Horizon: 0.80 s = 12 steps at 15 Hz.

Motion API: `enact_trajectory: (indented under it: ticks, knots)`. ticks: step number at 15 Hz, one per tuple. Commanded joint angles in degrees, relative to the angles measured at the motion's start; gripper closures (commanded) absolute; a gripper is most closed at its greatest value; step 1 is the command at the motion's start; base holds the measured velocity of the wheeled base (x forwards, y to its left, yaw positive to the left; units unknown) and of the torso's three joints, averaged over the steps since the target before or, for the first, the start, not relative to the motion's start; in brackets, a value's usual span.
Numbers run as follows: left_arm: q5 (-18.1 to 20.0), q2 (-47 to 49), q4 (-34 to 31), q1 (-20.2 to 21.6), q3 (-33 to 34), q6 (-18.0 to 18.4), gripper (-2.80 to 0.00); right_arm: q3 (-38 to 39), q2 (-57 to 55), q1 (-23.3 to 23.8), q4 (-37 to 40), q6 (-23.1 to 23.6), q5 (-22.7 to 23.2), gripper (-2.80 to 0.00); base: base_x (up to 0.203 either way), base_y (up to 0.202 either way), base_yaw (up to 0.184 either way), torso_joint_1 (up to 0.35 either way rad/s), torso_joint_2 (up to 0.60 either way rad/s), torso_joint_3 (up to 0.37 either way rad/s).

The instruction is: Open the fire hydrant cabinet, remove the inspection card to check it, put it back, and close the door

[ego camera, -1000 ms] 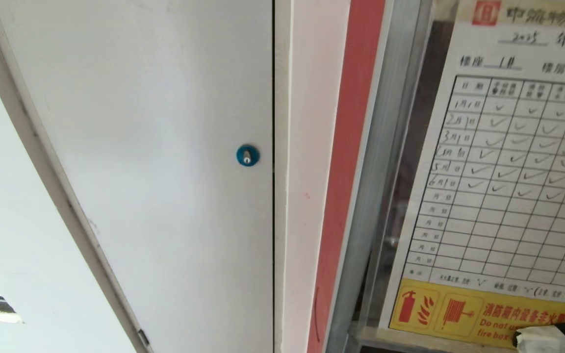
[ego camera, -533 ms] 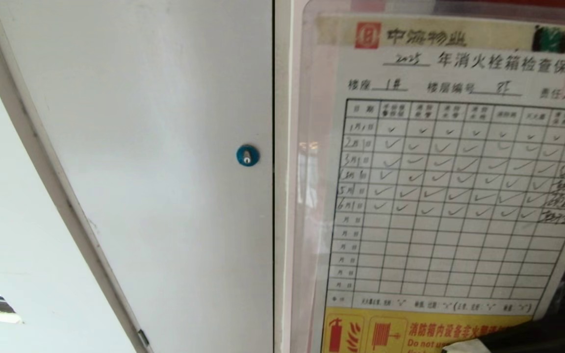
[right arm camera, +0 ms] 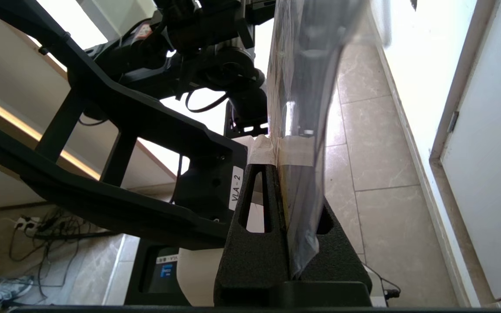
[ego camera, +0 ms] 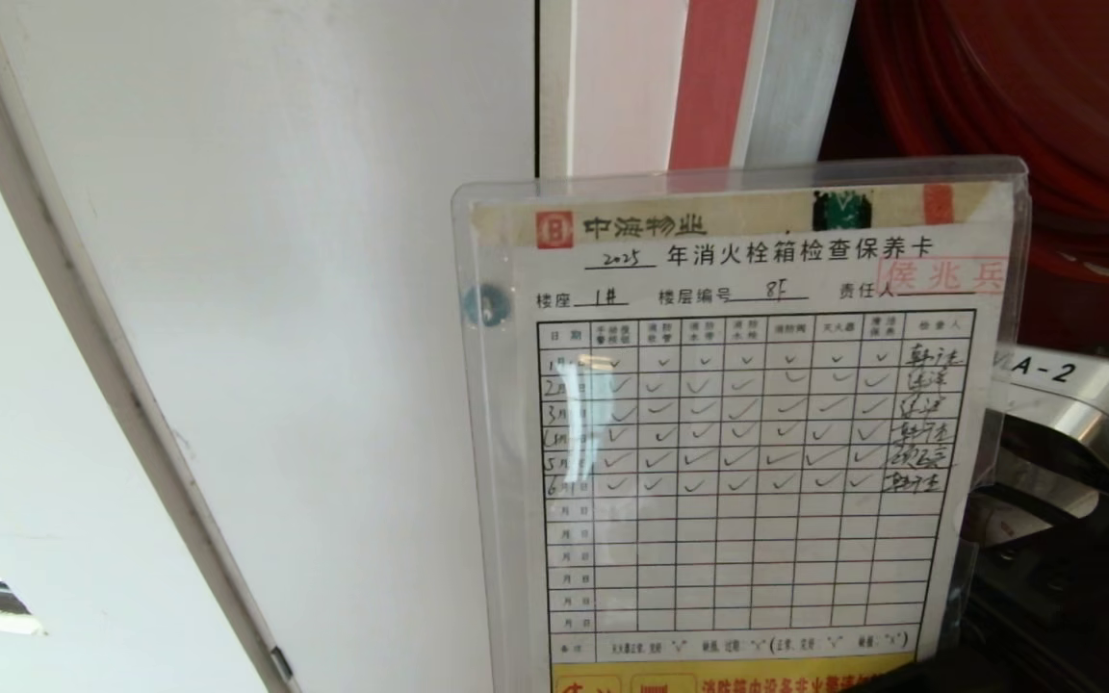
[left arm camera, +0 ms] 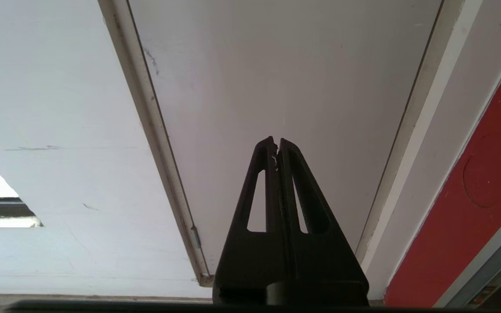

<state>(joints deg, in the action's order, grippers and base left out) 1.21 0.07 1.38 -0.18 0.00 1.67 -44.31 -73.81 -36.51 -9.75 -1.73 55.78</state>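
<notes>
The card (ego camera: 747,433) is now right up in front of the head camera, in its clear sleeve, upright and facing the lens, so the whole check grid and the header line read fine. The right gripper (right arm camera: 282,150) has its taped fingertips (right arm camera: 260,152) pinched on the card's lower edge, with the sleeve running up between the fingers and seen edge-on in the wrist view. A second ago the card sat off at the right edge, tilted and half out of the picture; half a second ago it was bigger and higher, and now it has slid toward the middle and covers the blue lock (ego camera: 487,304), which only shows faintly through the plastic.

The left gripper (left arm camera: 276,145) is parked with its fingers pressed together on nothing, pointing up at the white door (left arm camera: 285,78).

Further back, behind the card on the right, there's the cabinet (ego camera: 786,87) with its silver frame and red lining, plus the red reel (ego camera: 1026,106) inside. That reel was hidden by the card in the earlier frames. The white door and wall haven't shifted at all.
</notes>
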Motion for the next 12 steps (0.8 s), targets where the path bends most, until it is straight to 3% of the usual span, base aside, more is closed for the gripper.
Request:
enact_trajectory:
  ticks: [1, 12]
  knots:
    - [0.02, 0.01, 0.03, 0.01, 0.7, 0.0, 0.0, -0.08, -1.33, -0.93, -0.09, -0.03, 0.34, 0.0, 0.0, 0.0, 0.0, 0.0, 0.0, 0.0]
    - [0.02, 0.01, 0.03, 0.01, 0.7, 0.0, 0.0, -0.25, -1.78, -1.63, -0.88, -2.31, 0.38, 0.0, 0.0, 0.0, 0.0, 0.0, 0.0, 0.0]
